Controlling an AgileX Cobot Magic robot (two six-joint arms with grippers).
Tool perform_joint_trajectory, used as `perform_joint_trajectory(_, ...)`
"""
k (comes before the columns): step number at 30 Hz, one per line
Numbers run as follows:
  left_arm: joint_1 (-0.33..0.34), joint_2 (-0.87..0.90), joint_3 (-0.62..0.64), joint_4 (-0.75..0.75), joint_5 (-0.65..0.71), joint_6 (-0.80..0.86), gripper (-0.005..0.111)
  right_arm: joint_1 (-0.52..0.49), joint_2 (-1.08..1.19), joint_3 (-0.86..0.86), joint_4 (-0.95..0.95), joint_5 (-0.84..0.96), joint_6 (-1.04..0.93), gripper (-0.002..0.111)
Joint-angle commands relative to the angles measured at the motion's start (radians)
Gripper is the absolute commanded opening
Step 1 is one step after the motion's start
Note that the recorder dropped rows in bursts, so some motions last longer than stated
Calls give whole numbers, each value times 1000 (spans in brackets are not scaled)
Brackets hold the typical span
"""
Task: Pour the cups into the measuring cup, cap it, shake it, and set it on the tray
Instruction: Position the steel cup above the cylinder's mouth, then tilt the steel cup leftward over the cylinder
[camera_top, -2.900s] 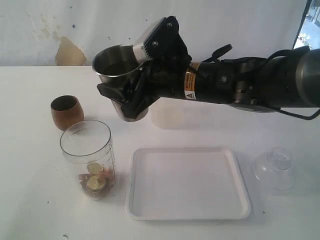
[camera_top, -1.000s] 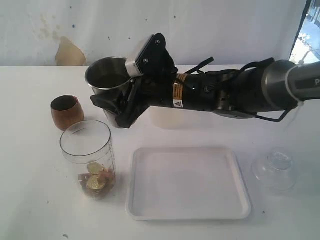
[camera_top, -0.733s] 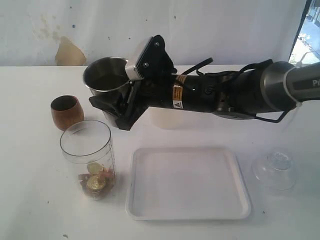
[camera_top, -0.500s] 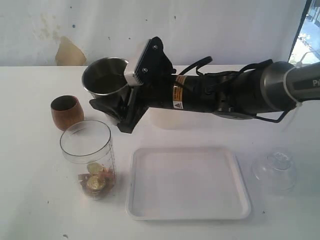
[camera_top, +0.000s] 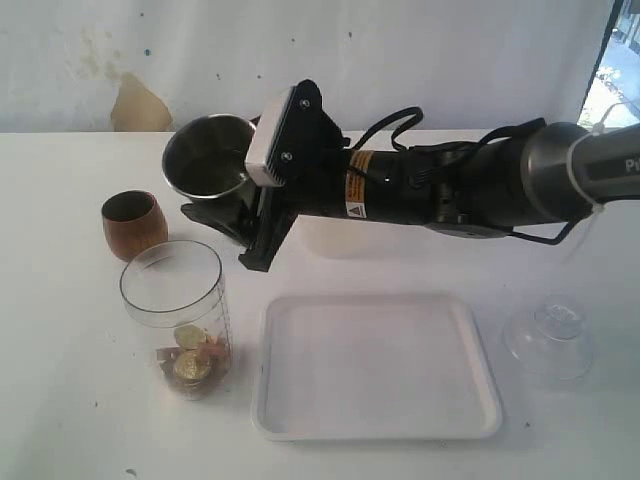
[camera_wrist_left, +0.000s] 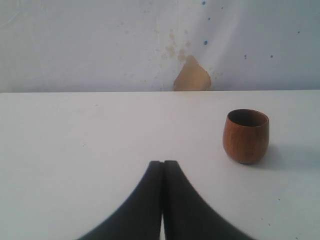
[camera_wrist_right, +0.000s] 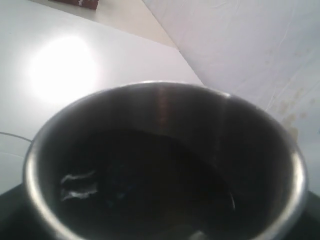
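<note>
Two grippers: right gripper clamps the tapered brushed-steel tumbler (tilted), left gripper pressed together.

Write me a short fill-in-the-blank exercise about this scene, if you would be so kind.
The right pincer grips the steel tumbler, while the left pincer is ____ on nothing.
Golden pieces lie at the ____ of the measuring cup.
The wooden cup stands on the ____, not on the tray.
Missing words: shut; bottom; table.
</note>
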Motion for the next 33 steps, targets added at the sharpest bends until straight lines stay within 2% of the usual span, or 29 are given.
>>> perform_joint_trajectory(1, -6, -6, 4, 4, -13, 0, 0, 1, -16, -16, 26, -58, -37, 0)
perform_joint_trajectory(33, -6, -6, 4, 4, -13, 0, 0, 4, -16, -16, 24, -68, -156, 0)
